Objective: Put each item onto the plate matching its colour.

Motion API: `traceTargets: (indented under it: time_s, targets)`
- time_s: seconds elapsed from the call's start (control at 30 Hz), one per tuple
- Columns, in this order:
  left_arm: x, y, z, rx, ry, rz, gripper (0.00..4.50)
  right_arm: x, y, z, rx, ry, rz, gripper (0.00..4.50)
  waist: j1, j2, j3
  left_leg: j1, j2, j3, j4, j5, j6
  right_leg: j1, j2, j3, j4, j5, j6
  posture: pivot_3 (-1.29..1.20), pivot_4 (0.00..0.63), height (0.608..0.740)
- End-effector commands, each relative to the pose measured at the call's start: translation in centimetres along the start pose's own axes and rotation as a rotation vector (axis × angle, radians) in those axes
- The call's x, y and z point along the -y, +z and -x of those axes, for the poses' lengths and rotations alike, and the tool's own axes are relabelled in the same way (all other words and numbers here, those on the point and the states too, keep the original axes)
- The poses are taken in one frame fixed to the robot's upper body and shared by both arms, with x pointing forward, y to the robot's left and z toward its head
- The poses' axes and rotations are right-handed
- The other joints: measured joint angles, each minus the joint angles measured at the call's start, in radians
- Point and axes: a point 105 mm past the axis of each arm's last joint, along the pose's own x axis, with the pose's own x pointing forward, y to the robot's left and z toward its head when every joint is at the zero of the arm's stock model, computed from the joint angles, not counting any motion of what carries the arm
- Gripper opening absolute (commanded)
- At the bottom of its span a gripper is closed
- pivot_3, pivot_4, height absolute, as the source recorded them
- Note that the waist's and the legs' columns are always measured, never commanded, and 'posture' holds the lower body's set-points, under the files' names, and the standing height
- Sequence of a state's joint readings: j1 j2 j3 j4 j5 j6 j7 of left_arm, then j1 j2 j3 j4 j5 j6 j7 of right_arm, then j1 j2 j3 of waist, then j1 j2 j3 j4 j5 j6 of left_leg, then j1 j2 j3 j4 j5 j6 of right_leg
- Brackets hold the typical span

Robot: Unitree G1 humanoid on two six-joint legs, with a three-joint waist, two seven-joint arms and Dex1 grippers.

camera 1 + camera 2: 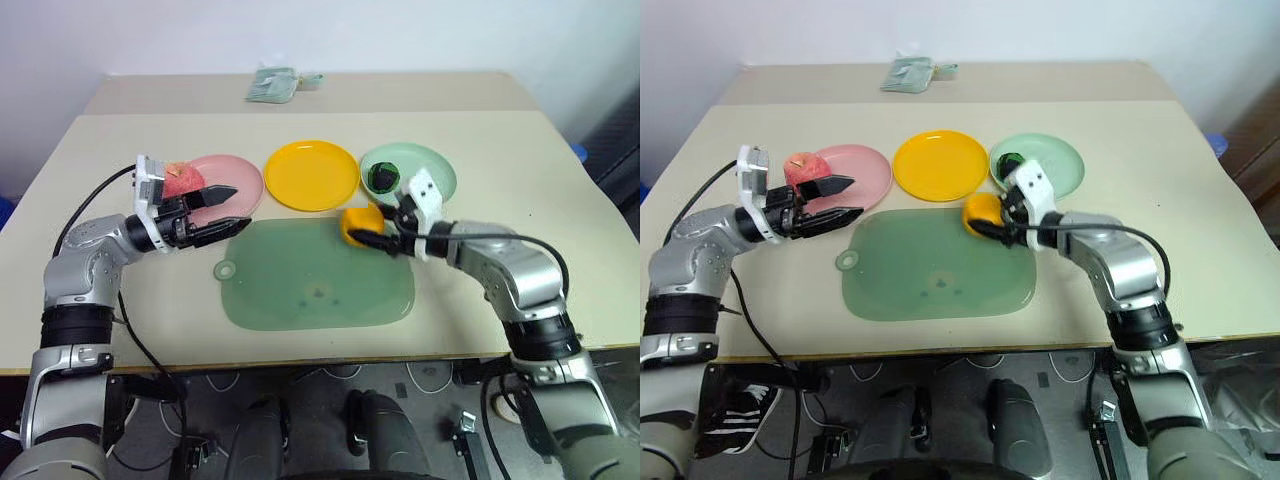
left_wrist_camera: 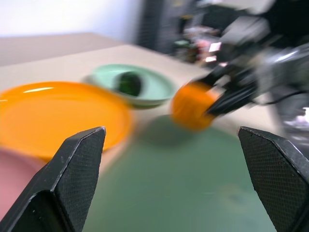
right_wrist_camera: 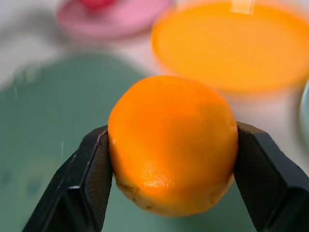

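Two pieces already sit matched: the apple [image 1: 181,180] on the pink plate [image 1: 240,178], the dark ball [image 1: 383,177] on the mint plate [image 1: 437,172]. My right gripper [image 3: 172,159] clamps the lumpy, waxy citrus [image 3: 173,142] over the translucent mat [image 1: 320,275]; next I judge a short carry to the glossy yellow plate [image 1: 311,175]. My left gripper [image 1: 222,212] hangs wide, empty.

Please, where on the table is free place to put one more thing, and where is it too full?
Free: the yellow plate, most of the green mat, and bare table right of the mint plate. Crowded: the right claw holding the orange at the mat's far right corner; the left claw by the pink plate.
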State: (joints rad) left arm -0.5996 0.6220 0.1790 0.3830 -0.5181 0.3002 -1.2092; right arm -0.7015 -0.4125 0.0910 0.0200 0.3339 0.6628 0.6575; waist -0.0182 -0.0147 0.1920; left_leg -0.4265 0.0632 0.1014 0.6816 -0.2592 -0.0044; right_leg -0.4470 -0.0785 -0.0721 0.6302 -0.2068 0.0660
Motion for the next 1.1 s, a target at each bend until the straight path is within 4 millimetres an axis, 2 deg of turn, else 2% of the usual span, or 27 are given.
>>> traceTargets:
  time_s: [0.03,0.13,0.23,0.37,0.43,0.53,0.67,0.77,0.83,1.0,1.1]
  targets:
    - [-1.8,1.1,-0.2,0.04,0.167,-0.123,4.5,2.2,2.9,-2.7,0.097,-0.131,0.099,2.95,0.001,0.0,0.0,0.0,0.0,0.0,0.0,0.0,0.0,0.0,0.0,0.0,0.0,0.0,0.0,0.0,0.15,0.74]
    - [-1.8,1.3,-1.1,0.077,0.218,-0.123,4.5,2.4,3.8,-5.4,0.131,-0.156,0.146,2.95,0.004,0.0,0.0,-0.001,0.0,0.0,0.0,0.0,0.0,0.0,0.0,0.0,0.0,0.0,0.0,0.0,0.15,0.74]
    - [-1.6,1.3,-1.7,0.091,0.261,-0.143,4.5,2.3,3.6,-7.4,0.149,-0.166,0.122,2.95,0.003,0.0,0.0,-0.001,-0.001,0.001,0.0,0.0,0.0,0.0,-0.001,0.0,0.0,0.0,0.0,0.0,0.15,0.74]
    - [-2.0,1.3,-1.6,0.104,0.362,-0.164,4.5,2.6,2.2,-8.9,0.112,-0.197,0.141,2.95,0.003,0.0,0.0,-0.001,-0.001,0.001,-0.001,0.0,0.0,0.0,-0.001,0.0,0.0,0.0,0.0,0.0,0.15,0.74]
    - [-2.2,1.4,-1.3,0.115,0.41,-0.169,4.5,2.2,1.7,-9.4,0.111,-0.175,0.08,2.95,0.0,0.0,0.0,-0.001,0.0,0.001,-0.001,0.0,0.0,0.0,-0.001,0.0,0.0,0.0,0.0,0.0,0.15,0.74]
    - [-1.7,1.4,-1.3,0.117,0.399,-0.158,4.5,2.0,1.7,-9.6,0.12,-0.164,0.073,4.31,-0.002,0.0,0.0,-0.001,0.0,0.001,-0.001,0.0,0.0,0.0,-0.001,0.0,0.0,0.0,0.0,0.0,0.15,0.74]
    - [-1.0,1.5,-1.5,0.128,0.353,-0.124,4.5,2.5,3.5,-8.8,0.213,-0.175,0.113,4.42,-0.002,0.0,0.0,-0.001,0.0,0.001,-0.001,0.0,0.0,0.0,-0.001,0.0,0.0,0.0,0.0,0.0,0.15,0.74]
    - [0.4,1.7,-1.9,0.146,0.252,-0.088,4.5,3.3,4.4,-7.6,0.28,-0.182,0.072,4.42,-0.001,0.0,0.0,-0.001,0.0,0.001,-0.001,0.0,0.0,0.0,-0.001,0.0,0.0,0.0,0.0,0.0,0.15,0.74]
    - [2.9,1.3,-1.5,0.12,0.049,-0.053,4.5,3.3,4.9,-5.5,0.355,-0.129,0.077,4.42,0.001,0.0,0.0,-0.001,0.0,0.001,-0.001,0.0,0.0,0.0,-0.001,0.0,0.0,0.0,0.0,0.0,0.15,0.74]
    - [5.6,0.6,0.1,0.083,-0.152,-0.016,4.5,0.4,4.0,2.3,0.426,0.063,0.158,4.42,0.011,0.0,0.0,-0.001,0.0,-0.001,-0.002,0.0,0.0,0.001,-0.001,-0.001,-0.001,0.0,0.001,0.0,0.15,0.74]
    - [6.5,0.9,1.1,0.089,-0.265,0.134,4.5,-0.7,3.1,6.8,0.411,0.104,0.174,4.42,0.004,0.001,0.0,0.0,0.0,0.0,-0.002,0.0,0.0,0.001,-0.002,0.0,-0.001,0.0,0.001,0.0,0.15,0.74]
